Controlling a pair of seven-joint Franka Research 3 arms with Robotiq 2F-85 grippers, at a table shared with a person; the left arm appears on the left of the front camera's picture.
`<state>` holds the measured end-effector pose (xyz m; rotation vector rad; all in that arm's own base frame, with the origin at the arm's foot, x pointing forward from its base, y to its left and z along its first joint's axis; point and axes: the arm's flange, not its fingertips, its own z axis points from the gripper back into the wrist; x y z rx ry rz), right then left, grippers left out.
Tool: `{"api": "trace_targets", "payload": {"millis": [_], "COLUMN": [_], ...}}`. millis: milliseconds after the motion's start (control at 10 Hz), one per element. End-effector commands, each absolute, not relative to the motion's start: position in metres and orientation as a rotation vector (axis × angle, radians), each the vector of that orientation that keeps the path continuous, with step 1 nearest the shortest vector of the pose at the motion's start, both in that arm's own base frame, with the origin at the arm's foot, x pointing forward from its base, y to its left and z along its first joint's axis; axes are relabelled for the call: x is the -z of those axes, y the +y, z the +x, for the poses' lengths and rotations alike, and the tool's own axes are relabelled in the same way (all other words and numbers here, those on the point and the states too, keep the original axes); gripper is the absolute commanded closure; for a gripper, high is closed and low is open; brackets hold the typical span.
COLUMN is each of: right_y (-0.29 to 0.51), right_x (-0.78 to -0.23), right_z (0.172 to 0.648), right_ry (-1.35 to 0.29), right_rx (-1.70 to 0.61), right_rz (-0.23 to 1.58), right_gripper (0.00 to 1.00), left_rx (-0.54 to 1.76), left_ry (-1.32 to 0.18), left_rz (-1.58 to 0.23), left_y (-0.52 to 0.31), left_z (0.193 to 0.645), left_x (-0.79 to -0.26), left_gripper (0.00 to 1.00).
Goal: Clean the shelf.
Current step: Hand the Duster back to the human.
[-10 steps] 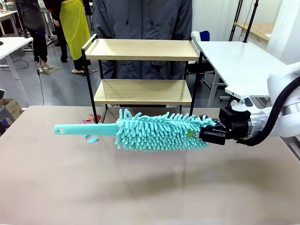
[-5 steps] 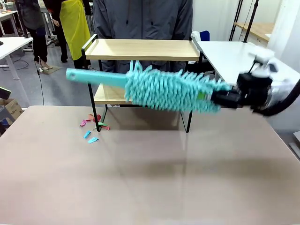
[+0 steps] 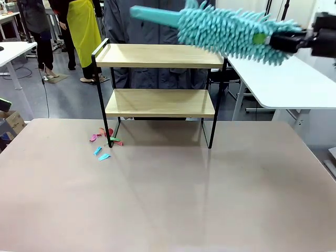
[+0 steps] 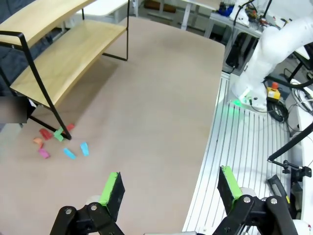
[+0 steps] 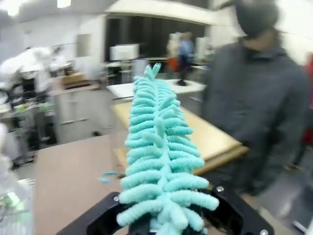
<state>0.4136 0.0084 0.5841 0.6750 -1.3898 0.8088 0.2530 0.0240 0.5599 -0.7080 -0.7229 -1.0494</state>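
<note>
Shelf (image 3: 157,79) stands at the far edge of the table (image 3: 168,199), centre of the front frame, both wooden boards bare, a person (image 3: 157,21) in a grey jacket right behind it. Scraps (image 3: 104,144) of coloured stuff lie on the table by its front left leg. Across the top of the frame a teal duster (image 3: 231,31) hangs in the air above the upper board, apart from it, handle pointing to the upper left. The right gripper (image 3: 275,42), upper right, is clamped on the duster's fluffy end; motion blur softens this, so the exact grip is probably on the head's tip. In the left wrist frame the left gripper (image 4: 168,188) has its fingers spread wide, holding nothing, over the table's near edge.
</note>
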Motion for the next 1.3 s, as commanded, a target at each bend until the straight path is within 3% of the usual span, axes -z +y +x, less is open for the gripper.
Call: {"api": "trace_targets", "payload": {"millis": [0, 500, 1200], "right_y": [-0.003, -0.076, -0.11], "right_x": [-0.589, -0.564, -0.455], "right_z": [0.412, 0.39, 0.356], "right_ry": [-1.458, -1.522, -1.337], "right_rx": [-0.621, -0.314, -0.166], "right_rz": [0.497, 0.177, 0.101], "right_gripper": [0.83, 0.83, 0.83], "left_rx": [1.071, 1.071, 1.071], "left_ry": [-0.742, -0.742, -0.742], "left_rz": [-0.725, -0.725, -0.725], "left_y": [0.023, 0.023, 0.023], "left_z": [0.255, 0.255, 0.255], "left_x": [-0.562, -0.562, -0.562], "left_gripper": [0.0, 0.0, 0.0]}}
